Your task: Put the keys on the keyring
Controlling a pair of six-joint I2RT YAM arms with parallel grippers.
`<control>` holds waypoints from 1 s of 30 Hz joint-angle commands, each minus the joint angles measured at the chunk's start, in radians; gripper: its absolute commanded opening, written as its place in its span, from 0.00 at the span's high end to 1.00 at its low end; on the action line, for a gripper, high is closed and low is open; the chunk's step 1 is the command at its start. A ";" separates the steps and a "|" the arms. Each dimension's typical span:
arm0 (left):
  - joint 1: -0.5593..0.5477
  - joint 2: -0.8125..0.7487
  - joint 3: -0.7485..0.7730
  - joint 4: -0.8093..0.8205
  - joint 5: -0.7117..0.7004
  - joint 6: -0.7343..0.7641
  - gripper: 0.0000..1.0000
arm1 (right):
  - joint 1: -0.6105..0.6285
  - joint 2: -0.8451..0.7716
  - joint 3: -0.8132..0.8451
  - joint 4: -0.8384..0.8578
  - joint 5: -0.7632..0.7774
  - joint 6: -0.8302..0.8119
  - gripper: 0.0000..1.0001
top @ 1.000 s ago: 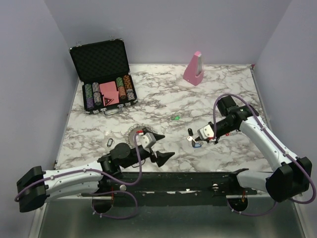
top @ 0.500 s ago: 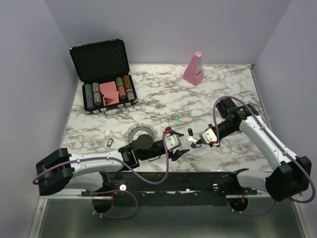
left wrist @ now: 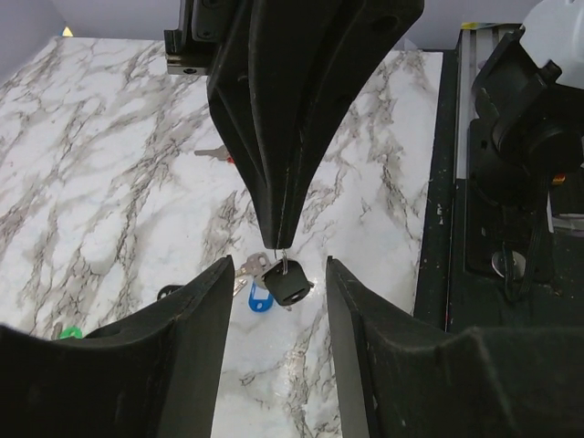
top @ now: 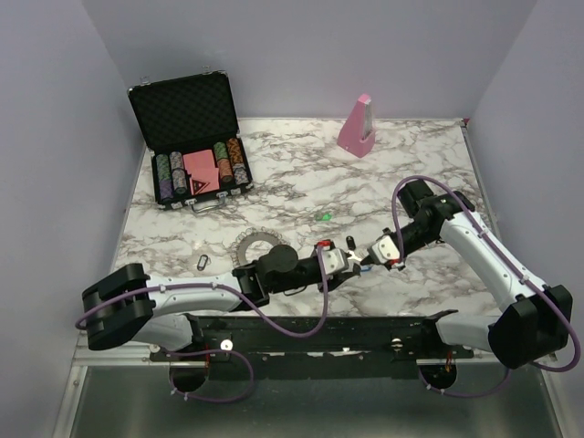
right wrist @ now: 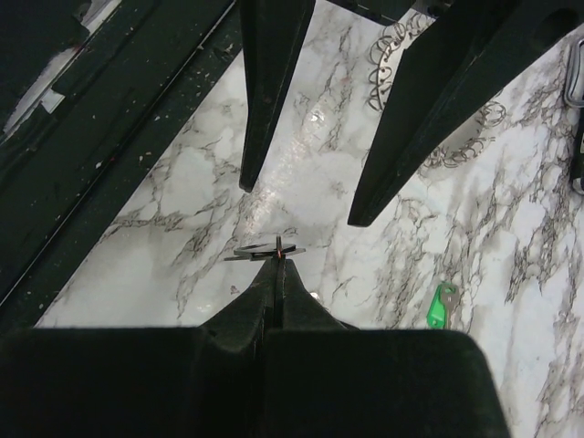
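Observation:
My right gripper (top: 362,258) is shut on the thin wire loop of a black-headed key (left wrist: 290,281), which hangs well above the marble with a silver key (left wrist: 246,269) beside it. My left gripper (left wrist: 278,274) is open, its fingertips on either side of that black head without touching it. A blue-tagged key (left wrist: 258,300) lies on the table under them. A green key (top: 325,216) lies farther back, and a red-marked key (left wrist: 217,153) lies beyond. The keyring (top: 252,243) lies flat to the left, partly hidden behind the left arm.
An open black case of poker chips (top: 192,155) stands at the back left. The pink wedge block (top: 358,125) is at the back centre. A small metal clip (top: 203,262) lies near the front left. The black base rail (top: 365,333) runs along the near edge.
The left arm has swung right until its jaws bracket the key, and they have narrowed. The right gripper has hardly moved, still holding the key.

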 commanded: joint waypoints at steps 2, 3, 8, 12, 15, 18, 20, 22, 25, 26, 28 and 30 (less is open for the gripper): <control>-0.018 0.041 0.059 -0.038 0.013 0.001 0.50 | 0.005 0.002 0.006 -0.003 -0.043 -0.015 0.99; -0.021 0.048 0.067 -0.044 0.010 0.003 0.51 | 0.005 0.003 0.006 -0.001 -0.043 -0.014 0.99; -0.029 0.080 0.101 -0.091 -0.018 0.013 0.57 | 0.003 0.002 0.006 0.000 -0.043 -0.003 0.99; -0.033 0.091 0.113 -0.125 -0.052 0.026 0.59 | 0.005 0.002 0.008 0.000 -0.041 0.003 0.99; -0.033 0.095 0.118 -0.142 -0.067 0.030 0.62 | 0.005 -0.001 0.006 0.002 -0.039 0.005 0.99; -0.036 0.098 0.118 -0.147 -0.084 0.032 0.65 | 0.005 -0.001 0.005 0.003 -0.046 0.008 0.99; -0.039 0.103 0.121 -0.151 -0.090 0.035 0.66 | 0.005 -0.001 0.003 0.002 -0.046 0.011 0.99; -0.041 0.107 0.124 -0.154 -0.096 0.036 0.66 | 0.005 -0.001 0.005 0.003 -0.049 0.011 0.99; -0.044 0.111 0.131 -0.156 -0.098 0.036 0.69 | 0.005 -0.003 0.005 0.002 -0.049 0.014 0.99; -0.044 0.111 0.131 -0.156 -0.096 0.036 0.70 | 0.005 -0.003 0.005 0.003 -0.050 0.012 0.99; -0.046 0.115 0.133 -0.154 -0.098 0.036 0.71 | 0.005 -0.001 0.005 0.003 -0.050 0.012 0.99; -0.047 0.115 0.136 -0.154 -0.098 0.036 0.73 | 0.005 -0.001 0.006 0.003 -0.055 0.014 0.99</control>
